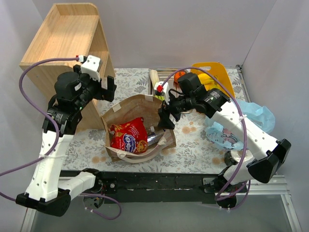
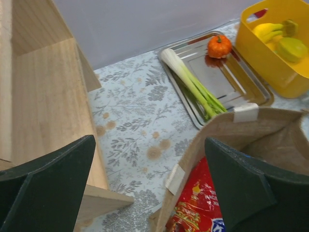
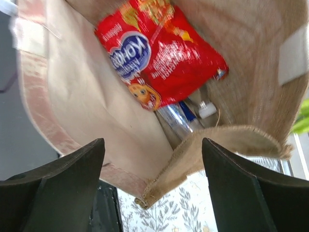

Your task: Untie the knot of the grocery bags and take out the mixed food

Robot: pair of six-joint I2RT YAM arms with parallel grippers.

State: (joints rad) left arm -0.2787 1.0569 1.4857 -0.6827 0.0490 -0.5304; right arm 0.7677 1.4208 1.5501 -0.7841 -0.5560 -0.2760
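Note:
The brown carrier bag stands open at the table's middle, with the red crisp packet and a clear bottle inside. My right gripper is open and empty over the bag's right rim, which lies between its fingers. My left gripper is open and empty above the bag's far-left corner. The light-blue plastic bag lies crumpled at the right, under my right arm. Its knot cannot be made out. A leek and a small pumpkin lie on the steel tray.
A wooden shelf unit stands at the back left, close beside my left gripper. A yellow tub holding bananas and a green fruit sits at the back right, next to the tray. The table's front edge runs just below the brown bag.

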